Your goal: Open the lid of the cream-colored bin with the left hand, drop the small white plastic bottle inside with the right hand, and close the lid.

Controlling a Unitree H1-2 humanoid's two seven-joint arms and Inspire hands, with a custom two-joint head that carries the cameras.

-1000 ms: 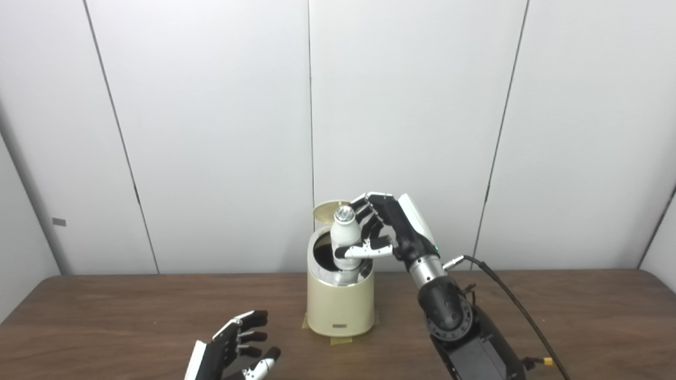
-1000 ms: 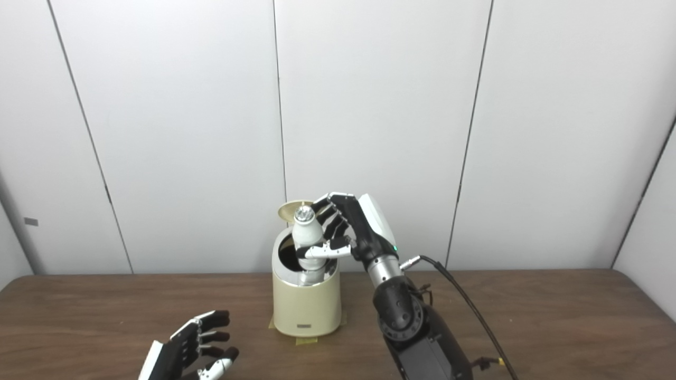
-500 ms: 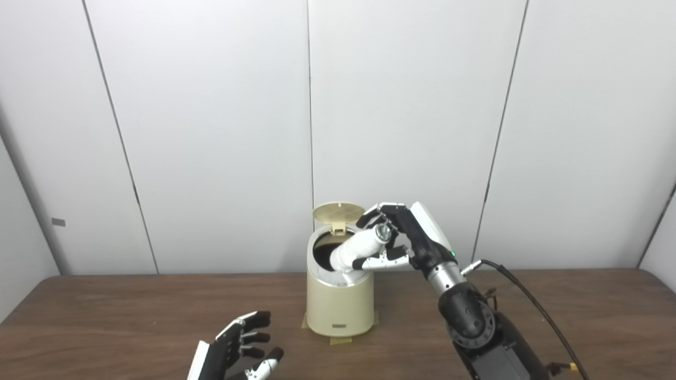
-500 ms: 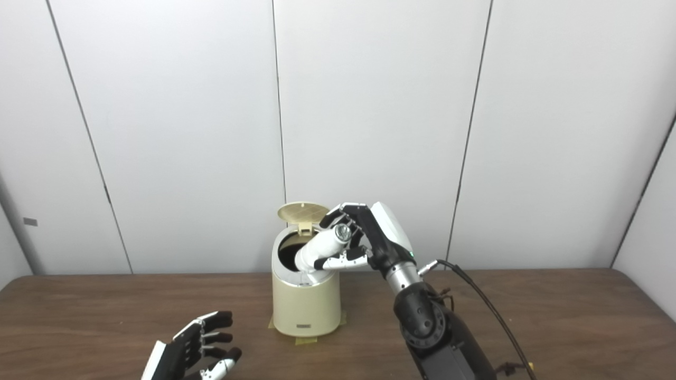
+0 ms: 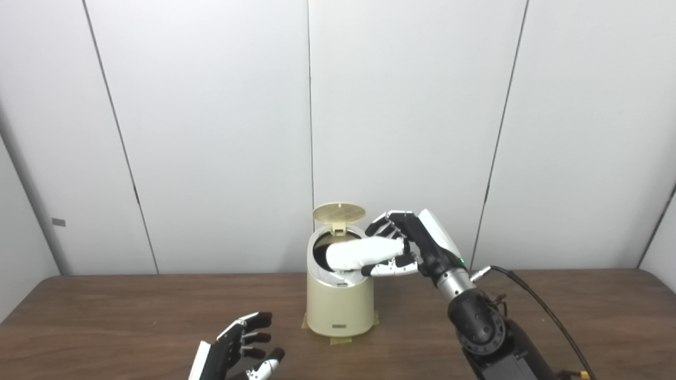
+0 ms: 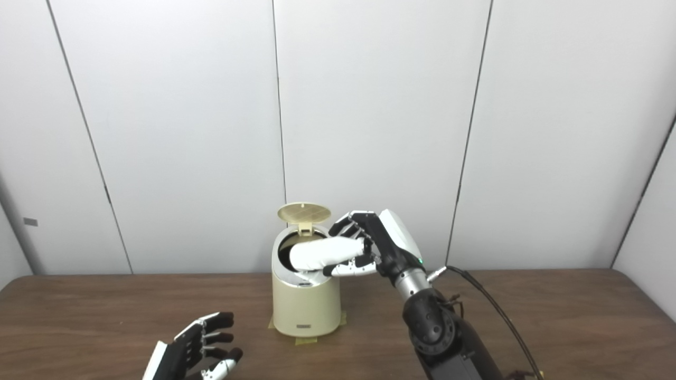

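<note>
The cream-colored bin (image 5: 339,309) stands on the brown table, its round lid (image 5: 338,212) flipped up at the back and the dark opening showing. The small white plastic bottle (image 5: 359,252) lies almost level across the bin's rim, base end over the opening, neck end in my right hand (image 5: 409,247). That hand is just right of the bin's top and shut on the bottle. My left hand (image 5: 237,349) rests low at the table's front left, fingers apart, holding nothing.
Strips of tape (image 5: 341,340) peek out under the bin's base. A black cable (image 5: 544,311) runs from my right wrist down to the right. White wall panels stand close behind the table (image 5: 105,311).
The bottle tipped from upright in the opening to nearly level across the rim. My right hand moved right and down with it. The left hand stayed put.
</note>
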